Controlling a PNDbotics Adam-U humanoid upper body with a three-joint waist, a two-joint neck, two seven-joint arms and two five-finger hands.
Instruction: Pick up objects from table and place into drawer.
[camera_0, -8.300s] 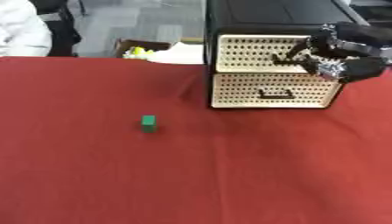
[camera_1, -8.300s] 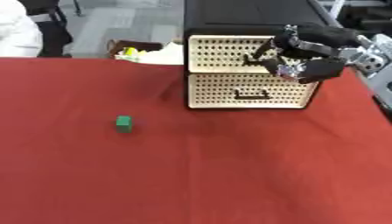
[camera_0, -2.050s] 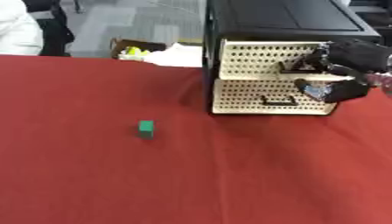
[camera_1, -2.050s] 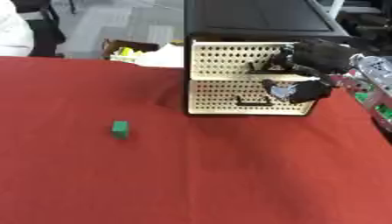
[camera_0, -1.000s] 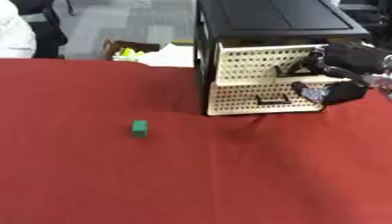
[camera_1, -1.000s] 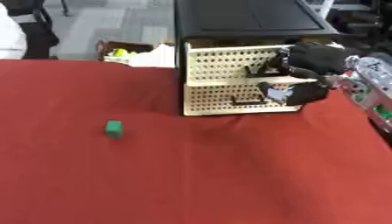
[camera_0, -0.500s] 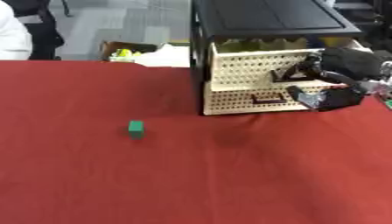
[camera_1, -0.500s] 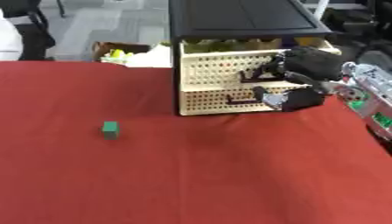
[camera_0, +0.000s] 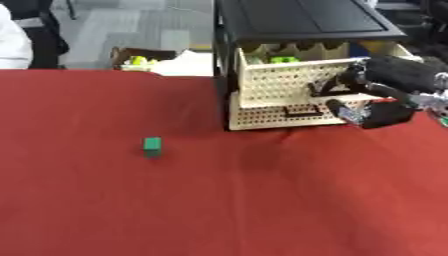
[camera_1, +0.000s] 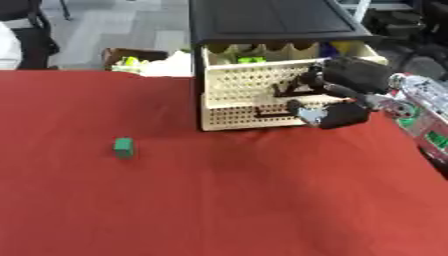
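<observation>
A small green block (camera_0: 152, 146) lies on the red table, left of centre. At the back stands a black cabinet (camera_0: 297, 20) with two cream perforated drawers. The upper drawer (camera_0: 293, 80) is pulled partly out, and green and yellow things show inside it. My right hand (camera_1: 346, 92) is at the front of that drawer, fingers curled round its black handle. The lower drawer (camera_0: 280, 115) is closed. My left hand shows in neither view.
The red tablecloth (camera_0: 219, 200) covers the whole near area. Behind the table's far edge sits a cardboard box (camera_0: 140, 56) with yellow-green things in it. A person in white (camera_0: 13, 45) is at the far left.
My right hand has drawn the upper drawer outward, so its inside now shows. The camera has shifted a little. The green block has stayed in place.
</observation>
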